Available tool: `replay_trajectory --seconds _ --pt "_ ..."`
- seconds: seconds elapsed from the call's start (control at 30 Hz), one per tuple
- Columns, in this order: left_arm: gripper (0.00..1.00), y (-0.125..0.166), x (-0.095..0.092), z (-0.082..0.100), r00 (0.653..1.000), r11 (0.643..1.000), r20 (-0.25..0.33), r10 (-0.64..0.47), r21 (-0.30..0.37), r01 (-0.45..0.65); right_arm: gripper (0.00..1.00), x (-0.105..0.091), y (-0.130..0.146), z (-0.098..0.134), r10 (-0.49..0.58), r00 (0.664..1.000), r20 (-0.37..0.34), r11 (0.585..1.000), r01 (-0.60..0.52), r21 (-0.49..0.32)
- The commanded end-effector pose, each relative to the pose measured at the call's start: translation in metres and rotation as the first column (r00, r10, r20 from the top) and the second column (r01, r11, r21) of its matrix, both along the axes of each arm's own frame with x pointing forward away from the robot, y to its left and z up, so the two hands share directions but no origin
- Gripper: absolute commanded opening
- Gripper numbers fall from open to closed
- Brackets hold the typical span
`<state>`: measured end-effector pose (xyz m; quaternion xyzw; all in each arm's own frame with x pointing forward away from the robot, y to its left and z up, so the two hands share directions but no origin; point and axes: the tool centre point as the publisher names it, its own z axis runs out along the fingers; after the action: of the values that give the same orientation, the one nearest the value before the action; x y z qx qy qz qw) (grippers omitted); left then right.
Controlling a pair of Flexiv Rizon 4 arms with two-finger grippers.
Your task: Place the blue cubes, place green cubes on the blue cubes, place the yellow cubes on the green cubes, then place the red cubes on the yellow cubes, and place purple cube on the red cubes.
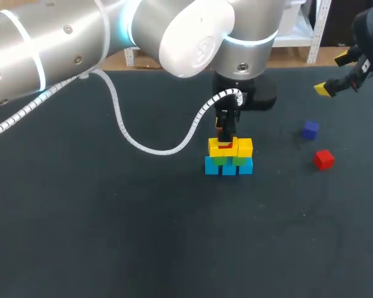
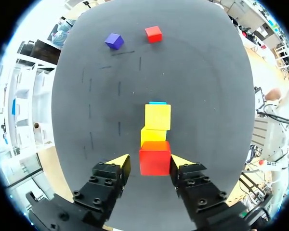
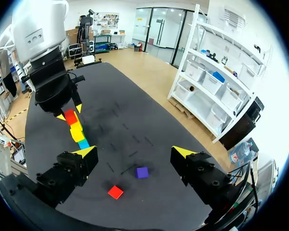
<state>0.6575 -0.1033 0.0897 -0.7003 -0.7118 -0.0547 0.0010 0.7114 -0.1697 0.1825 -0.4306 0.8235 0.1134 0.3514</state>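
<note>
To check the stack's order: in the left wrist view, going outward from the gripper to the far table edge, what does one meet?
left gripper → top red cube → near yellow cube → far yellow cube → blue cube → loose red cube

A robotics lab — left arm, right arm, black test table.
</note>
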Motion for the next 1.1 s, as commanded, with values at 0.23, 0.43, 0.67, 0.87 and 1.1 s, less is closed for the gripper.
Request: replay_trajectory --seconds 0.23,0.43,0.67,0.87,1.1 --pt "0.50 0.001 0.001 0.000 1.000 1.000 0.011 0.006 0.000 -0.006 1.00 0.000 -0.001 0.000 0.000 1.000 0.001 1.000 0.000 0.001" --pt "0.51 0.001 0.002 0.000 1.000 1.000 0.008 0.003 0.000 -0.003 1.00 0.000 -0.001 0.000 0.000 1.000 0.001 1.000 0.000 0.001" --pt "0.82 0.001 0.001 0.000 1.000 1.000 0.004 -0.003 -0.001 0.003 1.00 0.000 -0.001 0.000 0.000 1.000 0.001 1.000 0.000 0.001" --pt "1.00 0.001 0.000 0.001 1.000 1.000 0.002 -0.002 -0.005 0.002 1.00 0.000 -0.001 0.000 0.000 1.000 0.001 1.000 0.000 0.001" --pt "1.00 0.010 0.000 0.010 1.000 0.999 0.019 0.018 -0.031 -0.017 1.00 0.000 -0.001 0.000 0.000 1.000 0.001 1.000 0.000 0.001"
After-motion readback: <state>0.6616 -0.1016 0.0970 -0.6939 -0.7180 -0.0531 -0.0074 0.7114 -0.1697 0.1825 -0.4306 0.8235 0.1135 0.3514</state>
